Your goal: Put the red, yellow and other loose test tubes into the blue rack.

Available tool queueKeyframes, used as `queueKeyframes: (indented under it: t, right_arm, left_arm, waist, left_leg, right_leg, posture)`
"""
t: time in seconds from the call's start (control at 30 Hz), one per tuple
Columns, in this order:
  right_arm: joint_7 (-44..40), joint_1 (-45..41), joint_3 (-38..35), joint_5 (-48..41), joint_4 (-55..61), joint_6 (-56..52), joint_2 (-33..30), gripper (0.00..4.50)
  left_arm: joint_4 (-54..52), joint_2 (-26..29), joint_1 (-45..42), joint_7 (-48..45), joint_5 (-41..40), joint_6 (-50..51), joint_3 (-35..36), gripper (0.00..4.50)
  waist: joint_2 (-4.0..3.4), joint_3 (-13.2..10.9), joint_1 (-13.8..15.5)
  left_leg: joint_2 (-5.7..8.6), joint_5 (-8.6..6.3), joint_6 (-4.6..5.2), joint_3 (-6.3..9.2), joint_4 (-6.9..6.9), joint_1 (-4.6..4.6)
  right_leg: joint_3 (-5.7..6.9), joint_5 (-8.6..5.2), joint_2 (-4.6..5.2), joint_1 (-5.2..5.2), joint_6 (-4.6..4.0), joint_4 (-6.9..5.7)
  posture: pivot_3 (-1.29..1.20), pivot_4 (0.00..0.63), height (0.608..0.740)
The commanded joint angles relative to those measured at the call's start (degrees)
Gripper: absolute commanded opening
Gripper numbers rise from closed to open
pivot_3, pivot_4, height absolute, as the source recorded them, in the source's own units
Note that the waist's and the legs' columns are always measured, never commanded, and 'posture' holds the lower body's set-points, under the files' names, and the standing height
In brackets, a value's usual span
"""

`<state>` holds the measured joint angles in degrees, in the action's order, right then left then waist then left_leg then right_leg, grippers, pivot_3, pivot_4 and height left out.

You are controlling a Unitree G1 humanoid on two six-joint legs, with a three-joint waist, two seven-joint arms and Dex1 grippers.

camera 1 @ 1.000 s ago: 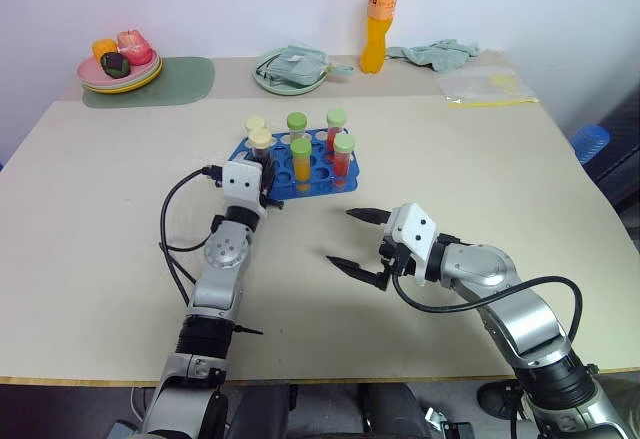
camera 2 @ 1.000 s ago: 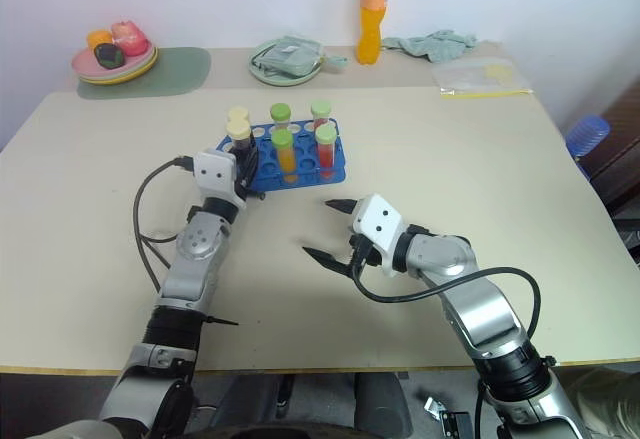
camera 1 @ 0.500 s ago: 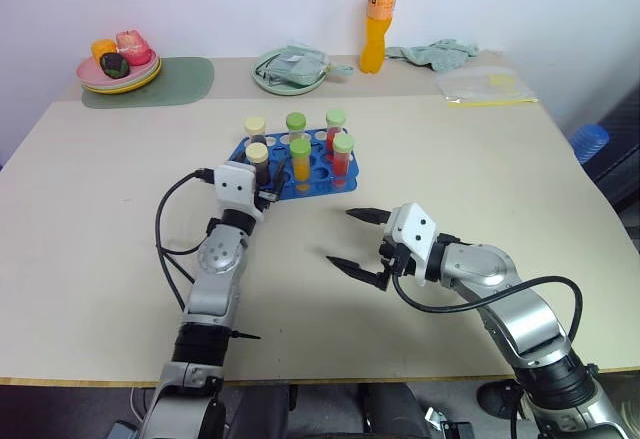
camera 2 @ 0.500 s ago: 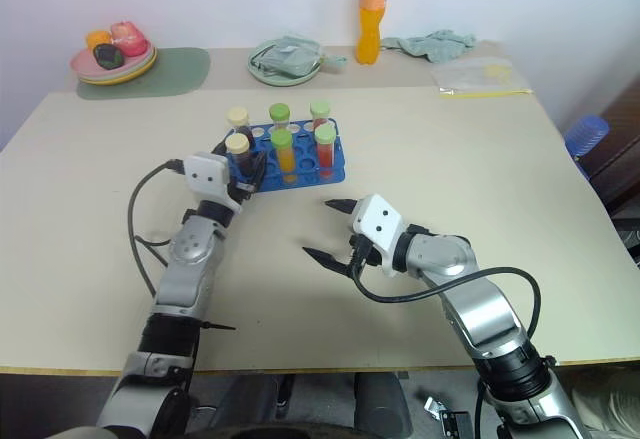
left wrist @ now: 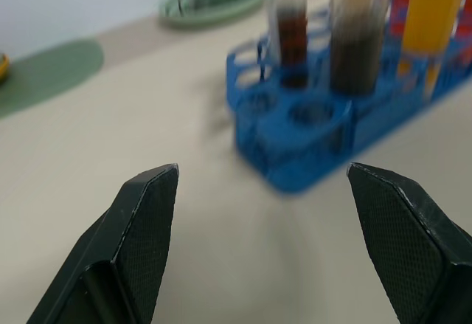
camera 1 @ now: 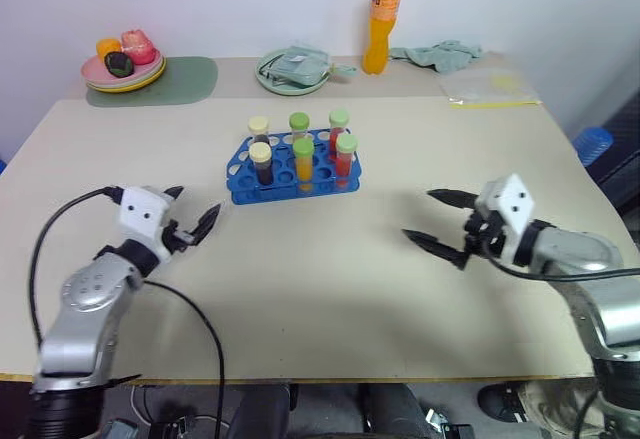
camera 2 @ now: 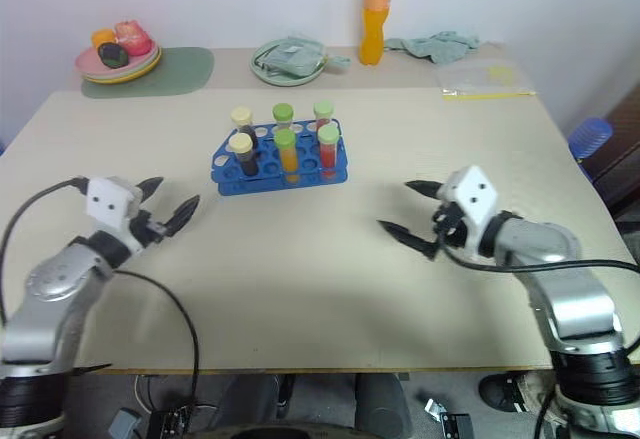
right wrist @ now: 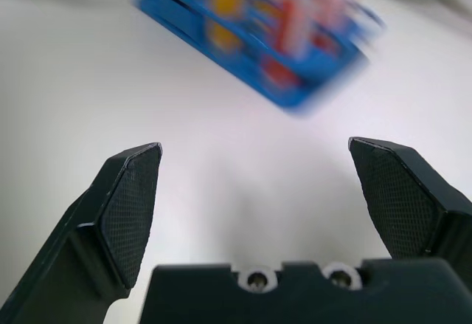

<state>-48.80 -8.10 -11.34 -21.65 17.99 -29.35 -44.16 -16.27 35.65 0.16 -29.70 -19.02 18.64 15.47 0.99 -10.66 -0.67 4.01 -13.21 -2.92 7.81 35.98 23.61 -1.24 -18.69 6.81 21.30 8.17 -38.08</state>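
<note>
1. Moved since a second ago: left gripper (camera 1: 190, 213) drawn away from the blue rack (camera 1: 240, 180) and out toward the table's left side; right gripper (camera 1: 438, 224) swung out toward the right side; brown tube with cream cap (camera 1: 262, 162), then held at the rack by the left fingers, now stands in a front hole.
2. Nearest, on the left: left gripper spread wide, black fingers (left wrist: 144, 224) well apart, nothing between them, touching nothing, poised above the bare table (camera 1: 320, 299).
3. Nearest, on the right: right gripper likewise released, fingers (right wrist: 129, 209) splayed wide and empty, tips aimed inward toward the middle of the table, well apart from the rack.
4. Farther, mid-table: blue rack sits flat, between the two grippers and beyond them.
5. Standing upright in the rack: six capped tubes in two rows; two brown with cream caps at the left end, yellow-orange with green cap (camera 1: 303, 158) in the middle, red with green cap (camera 1: 346, 154) at the right end; further green-capped tubes in the rear row behind them.
6. Farthest, along the back edge: stacked plates with food (camera 1: 123, 61), round green plate (camera 1: 291, 69) with a folded item, tall orange drink bottle (camera 1: 378, 19), crumpled cloth (camera 1: 435, 53).
</note>
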Motion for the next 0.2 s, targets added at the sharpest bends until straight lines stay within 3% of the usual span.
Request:
queueKeyframes:
  t: [0.03, 0.2]
  right_arm:
    - [-0.69, 0.40, -3.30, -0.53, -1.93, 2.73, -1.06, 4.50]
    - [-0.82, 0.56, -2.63, 0.09, -3.15, 4.35, -0.98, 4.50]
  left_arm:
    - [-0.26, 1.78, 0.48, -2.22, -0.90, 0.24, 2.17, 3.75]
    - [0.21, 1.89, 0.98, -2.43, -0.04, 0.01, 2.35, 3.75]
  waist:
    - [-0.01, 0.01, -0.11]
    - [-0.03, 0.00, -0.24]
  left_leg:
    - [-0.01, 0.00, 0.00, 0.00, -0.02, -0.02]
    - [-0.04, 0.00, 0.00, -0.05, -0.06, -0.03]
  right_leg:
    - [0.00, 0.00, 0.00, 0.00, 0.00, 0.00]
    - [-0.05, 0.00, 0.00, 0.01, 0.00, 0.00]
  posture:
    - [0.00, 0.150, 0.740]
    - [0.00, 0.150, 0.740]
